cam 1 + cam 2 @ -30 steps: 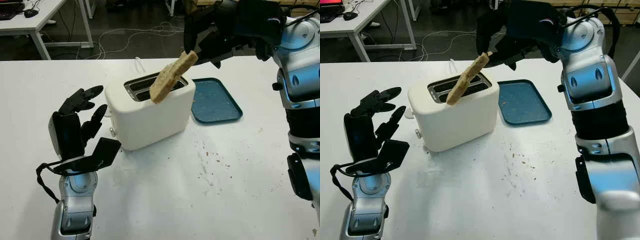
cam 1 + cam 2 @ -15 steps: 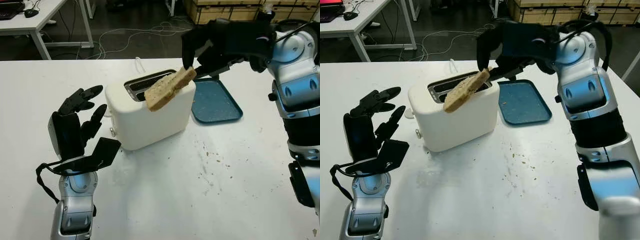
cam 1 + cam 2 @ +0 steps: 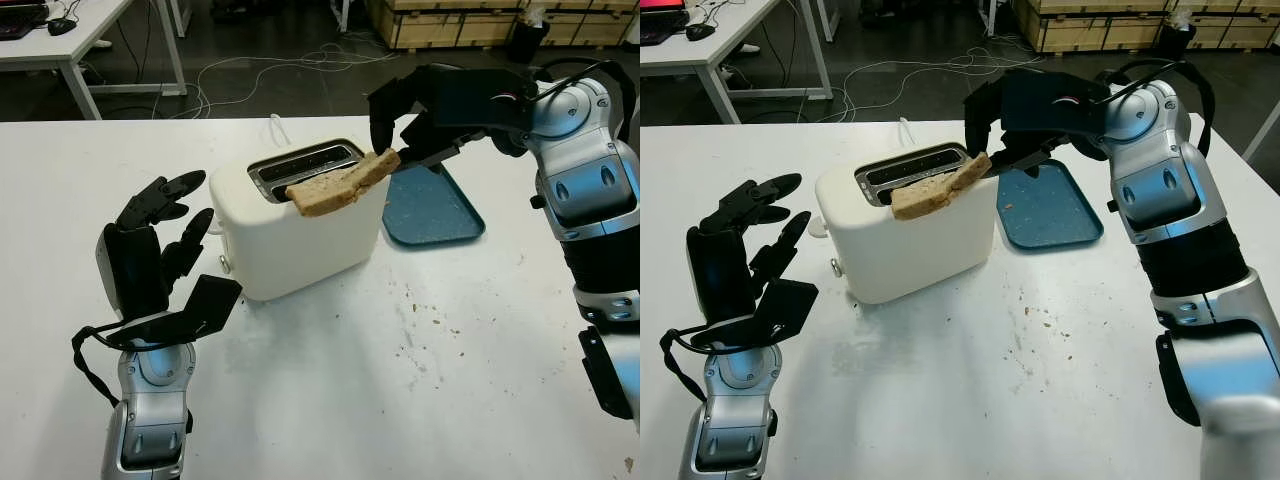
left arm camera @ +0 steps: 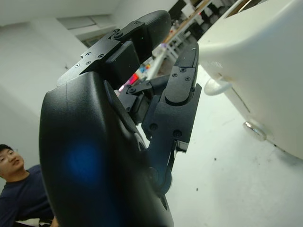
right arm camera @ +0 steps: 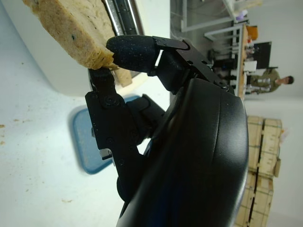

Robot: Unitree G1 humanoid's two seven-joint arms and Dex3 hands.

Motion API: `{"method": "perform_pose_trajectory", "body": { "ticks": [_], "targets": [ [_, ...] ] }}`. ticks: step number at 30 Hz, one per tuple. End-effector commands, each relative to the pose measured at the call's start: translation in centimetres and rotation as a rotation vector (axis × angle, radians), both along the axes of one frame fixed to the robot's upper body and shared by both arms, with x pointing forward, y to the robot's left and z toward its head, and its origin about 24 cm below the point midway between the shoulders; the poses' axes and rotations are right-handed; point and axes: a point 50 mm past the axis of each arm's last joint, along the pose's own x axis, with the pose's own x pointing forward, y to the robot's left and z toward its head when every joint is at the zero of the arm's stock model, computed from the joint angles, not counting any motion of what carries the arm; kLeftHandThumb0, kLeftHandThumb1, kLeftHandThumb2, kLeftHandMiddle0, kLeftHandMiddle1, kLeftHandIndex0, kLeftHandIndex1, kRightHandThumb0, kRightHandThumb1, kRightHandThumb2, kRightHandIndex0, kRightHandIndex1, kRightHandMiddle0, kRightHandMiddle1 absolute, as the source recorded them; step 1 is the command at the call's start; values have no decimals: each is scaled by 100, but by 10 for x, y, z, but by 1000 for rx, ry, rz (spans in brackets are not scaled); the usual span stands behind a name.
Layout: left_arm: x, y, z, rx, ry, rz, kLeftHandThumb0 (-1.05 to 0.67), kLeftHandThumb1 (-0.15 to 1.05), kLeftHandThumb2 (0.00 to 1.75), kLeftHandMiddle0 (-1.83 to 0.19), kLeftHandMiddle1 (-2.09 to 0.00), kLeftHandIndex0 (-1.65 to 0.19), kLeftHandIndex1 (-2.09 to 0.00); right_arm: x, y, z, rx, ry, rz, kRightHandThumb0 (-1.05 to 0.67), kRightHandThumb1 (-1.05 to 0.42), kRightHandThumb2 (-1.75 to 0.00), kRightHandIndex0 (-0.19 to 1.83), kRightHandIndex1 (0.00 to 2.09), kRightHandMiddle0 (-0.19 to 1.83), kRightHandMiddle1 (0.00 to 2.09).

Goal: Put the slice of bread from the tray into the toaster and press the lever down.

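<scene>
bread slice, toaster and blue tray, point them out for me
bread slice (image 3: 335,188), left eye view, middle of its crust edge
toaster (image 3: 300,240), left eye view, front wall
blue tray (image 3: 432,208), left eye view, bare floor

My right hand (image 3: 415,110) covers the bread slice's (image 3: 335,185) held end. The slice hides part of the toaster's (image 3: 300,225) slots, so I cannot tell whether it touches them. The picture's edge crops my right forearm.

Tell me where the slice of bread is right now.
In the left eye view the slice of bread lies nearly flat across the toaster top, over its slots, pinched at one end by the right robot hand, left of the blue tray.
</scene>
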Motion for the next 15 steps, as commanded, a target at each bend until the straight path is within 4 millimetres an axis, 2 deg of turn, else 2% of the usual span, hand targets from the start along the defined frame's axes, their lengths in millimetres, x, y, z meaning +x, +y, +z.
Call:
{"method": "perform_pose_trajectory", "body": {
  "ticks": [1,12,15],
  "targets": [
    [-1,-1,3,-1,-13,1,-19,86,0,-63,-102,-83,-32,0,6,7,-10,-25,17,-32,-92,-31,108,175,85,175],
    [-1,-2,2,2,-20,-3,-19,86,0,-64,-102,-84,-32,5,13,9,-47,-32,-14,-37,-92,-31,107,175,84,175],
    [-1,-3,2,2,-18,-6,-19,86,0,-63,-102,-83,-32,8,18,8,-3,8,-48,-40,-92,-30,108,175,84,174]
  ]
}}
